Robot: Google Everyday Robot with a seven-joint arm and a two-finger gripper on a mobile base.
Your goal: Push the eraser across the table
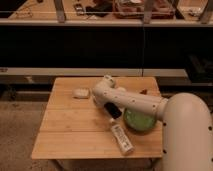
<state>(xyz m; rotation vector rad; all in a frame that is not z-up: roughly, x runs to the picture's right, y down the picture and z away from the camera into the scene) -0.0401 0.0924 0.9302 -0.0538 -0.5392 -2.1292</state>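
Note:
The table [70,127] has a light wood plank top. My white arm reaches in from the lower right to the table's middle. The gripper [107,102] is at the arm's end, low over the top and largely hidden by the arm. A flat black block, the eraser [113,111], lies slanted just below the arm's end, close against the gripper. I cannot tell whether they touch.
A small pale oblong object [81,93] lies left of the arm's end. A white bottle with a printed label [122,139] lies on its side near the front edge. A green bowl [139,121] sits at the right. Dark shelving stands behind the table.

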